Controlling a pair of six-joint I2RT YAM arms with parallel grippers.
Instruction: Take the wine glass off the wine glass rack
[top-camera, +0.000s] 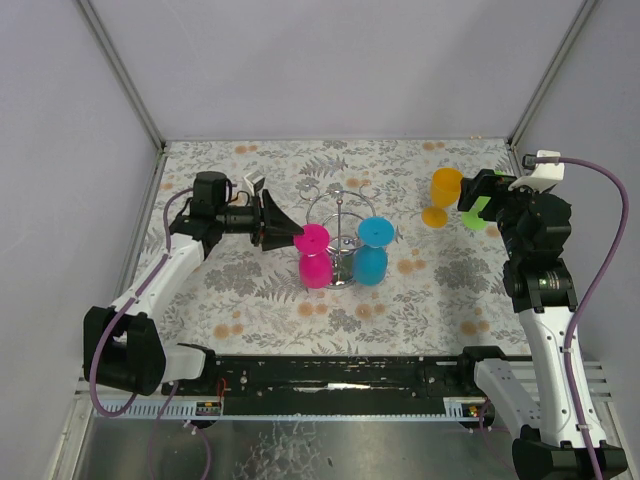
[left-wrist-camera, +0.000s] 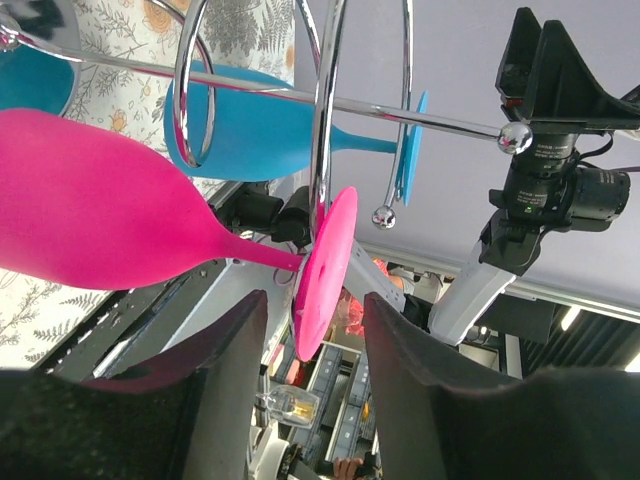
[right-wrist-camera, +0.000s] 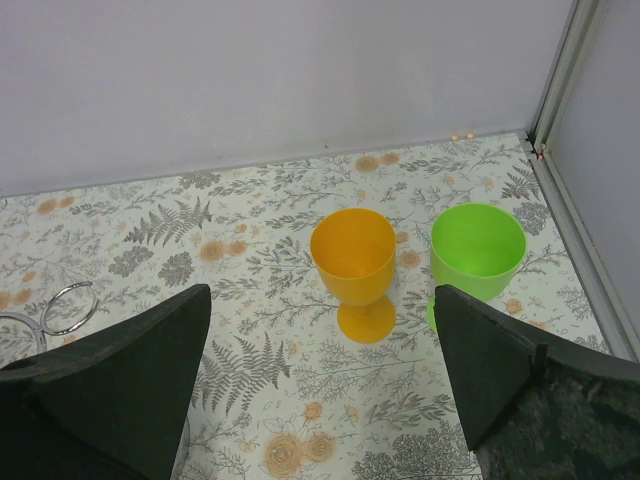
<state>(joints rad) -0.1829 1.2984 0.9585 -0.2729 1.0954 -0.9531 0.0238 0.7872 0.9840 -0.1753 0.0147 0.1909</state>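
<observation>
I'm straddling the foot of the pink wine glass (left-wrist-camera: 90, 215) with my left fingers (left-wrist-camera: 225, 390), spread, not yet pinching. It's hanging on the wine glass rack (left-wrist-camera: 319, 100), so the lift-off is waiting. My right fingers (right-wrist-camera: 120, 380) are gaping wide, holding nothing.

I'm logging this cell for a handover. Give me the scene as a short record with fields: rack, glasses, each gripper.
rack: silver wine glass rack, upright, middle of the table
hanging: pink wine glass and blue wine glass, bowls down
standing: orange wine glass and green wine glass, upright, far right
left gripper: open, fingers either side of the pink glass's foot, gaps showing
right gripper: open, empty, near the orange and green glasses
</observation>
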